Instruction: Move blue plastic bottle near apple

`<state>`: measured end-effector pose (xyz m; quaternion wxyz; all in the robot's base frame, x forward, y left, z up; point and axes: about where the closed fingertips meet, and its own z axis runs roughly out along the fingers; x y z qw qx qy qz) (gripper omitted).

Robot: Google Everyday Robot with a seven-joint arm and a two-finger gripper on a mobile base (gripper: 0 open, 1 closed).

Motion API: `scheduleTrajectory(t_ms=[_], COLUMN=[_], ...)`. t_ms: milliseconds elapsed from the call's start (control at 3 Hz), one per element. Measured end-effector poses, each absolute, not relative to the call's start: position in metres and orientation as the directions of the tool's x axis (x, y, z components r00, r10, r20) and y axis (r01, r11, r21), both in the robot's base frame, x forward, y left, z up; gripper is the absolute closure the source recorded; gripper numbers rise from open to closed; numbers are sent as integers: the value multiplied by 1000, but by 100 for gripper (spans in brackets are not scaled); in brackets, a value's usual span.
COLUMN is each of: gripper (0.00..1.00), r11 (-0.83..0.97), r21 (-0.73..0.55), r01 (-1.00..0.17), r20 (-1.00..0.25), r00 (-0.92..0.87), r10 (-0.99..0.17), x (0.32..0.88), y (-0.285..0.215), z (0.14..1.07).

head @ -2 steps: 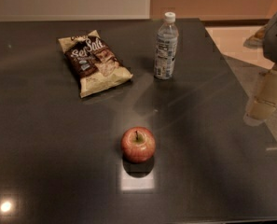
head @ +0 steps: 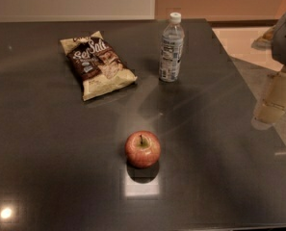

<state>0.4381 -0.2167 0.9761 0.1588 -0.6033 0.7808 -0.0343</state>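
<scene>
The blue plastic bottle is standing upright, cap up, on the far desk, well apart from the apple. The claw is hovering at the right edge, cut off; it is open.

Gripper at right edge, beyond the desk's right side, partly cut off by frame. Desk cropped left and bottom. Bottle label print unreadable, likewise bag fine print.

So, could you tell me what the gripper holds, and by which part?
Nothing: the gripper hangs at the right edge, apart from the blue plastic bottle and round red apple.
</scene>
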Motion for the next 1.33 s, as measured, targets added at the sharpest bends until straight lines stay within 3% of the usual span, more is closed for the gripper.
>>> scheduleTrajectory(t_ms=[1333], gripper=[0], r11=[391], r21=[-213], r01=[-896], r20=[-416], r00=[-279], r10=[-866], x=[621], y=[-239], z=[923])
